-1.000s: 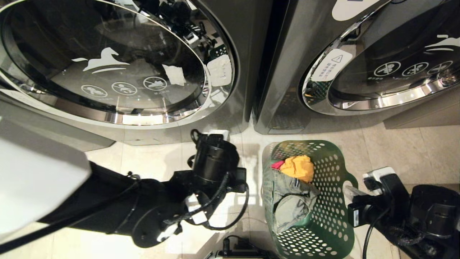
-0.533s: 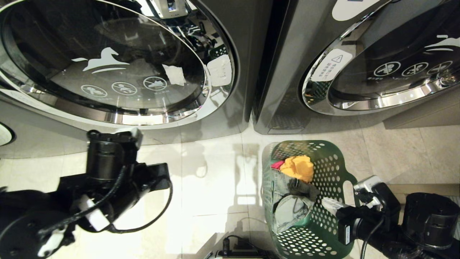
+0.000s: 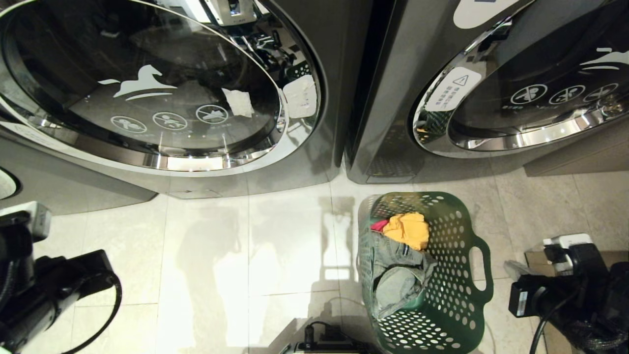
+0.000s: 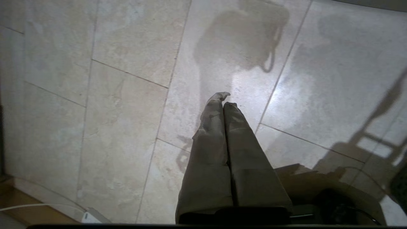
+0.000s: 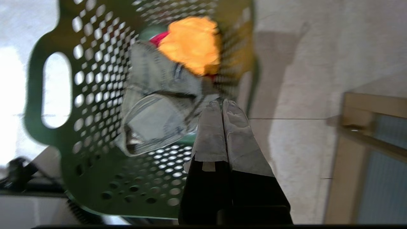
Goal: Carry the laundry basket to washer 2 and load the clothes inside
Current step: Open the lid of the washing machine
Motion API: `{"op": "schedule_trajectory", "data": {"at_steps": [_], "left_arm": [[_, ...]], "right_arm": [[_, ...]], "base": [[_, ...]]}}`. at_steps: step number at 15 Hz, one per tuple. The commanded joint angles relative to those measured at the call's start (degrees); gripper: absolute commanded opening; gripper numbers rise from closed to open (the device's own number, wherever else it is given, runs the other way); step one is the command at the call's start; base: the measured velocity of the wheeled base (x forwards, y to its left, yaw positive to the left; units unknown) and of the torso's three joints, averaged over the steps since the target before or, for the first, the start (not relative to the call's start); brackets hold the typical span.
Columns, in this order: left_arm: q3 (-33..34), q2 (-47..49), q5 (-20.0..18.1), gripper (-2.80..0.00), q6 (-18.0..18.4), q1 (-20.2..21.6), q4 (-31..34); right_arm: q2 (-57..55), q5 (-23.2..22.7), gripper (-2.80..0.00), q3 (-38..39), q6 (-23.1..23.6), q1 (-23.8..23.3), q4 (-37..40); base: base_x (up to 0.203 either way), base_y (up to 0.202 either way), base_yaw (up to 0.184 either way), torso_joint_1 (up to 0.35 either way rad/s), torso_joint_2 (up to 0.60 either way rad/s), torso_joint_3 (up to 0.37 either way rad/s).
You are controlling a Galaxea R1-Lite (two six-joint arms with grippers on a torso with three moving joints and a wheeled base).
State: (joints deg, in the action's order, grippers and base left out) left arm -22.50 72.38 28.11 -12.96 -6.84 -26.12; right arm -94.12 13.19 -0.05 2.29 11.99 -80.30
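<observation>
Two dark grey front-load washers (image 3: 162, 93), doors closed, side by side on a tiled floor (image 3: 275, 255). Laundry basket (image 3: 454, 300), green, on the floor before the right-hand machine, holding the clothes (image 3: 400, 260). Right gripper (image 5: 222, 106) just beside its handle side, left gripper (image 4: 222, 100) well apart; both jaws pressed together, empty.
</observation>
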Motion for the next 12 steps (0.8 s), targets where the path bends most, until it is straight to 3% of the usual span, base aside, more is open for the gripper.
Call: {"op": "schedule_trajectory", "data": {"at_steps": [1, 4, 7, 12], "left_arm": [[2.3, -6.9, 0.2, -2.80, 6.5, 4.7, -0.3], [9.8, -16.1, -2.5, -2.80, 14.3, 4.7, 0.3], [21.3, -23.5, -9.0, -2.80, 17.7, 4.6, 1.3], [20.2, -35.8, -16.8, -2.80, 17.2, 4.9, 24.9]], "right_arm": [[11.1, 0.2, -2.80, 0.1, 2.8, -1.4, 4.0], [20.5, -3.1, -2.80, 0.1, 8.4, 0.6, 20.5], [30.8, -4.2, -2.80, 0.1, 9.4, 1.4, 43.9], [53.4, -7.0, -2.80, -3.6, 8.7, 0.8, 84.0]], "base": [[0.000, 0.000, 0.000, 0.000, 0.00, 0.000], [0.000, 0.000, 0.000, 0.000, 0.00, 0.000], [0.000, 0.000, 0.000, 0.000, 0.00, 0.000], [0.000, 0.000, 0.000, 0.000, 0.00, 0.000]]}}
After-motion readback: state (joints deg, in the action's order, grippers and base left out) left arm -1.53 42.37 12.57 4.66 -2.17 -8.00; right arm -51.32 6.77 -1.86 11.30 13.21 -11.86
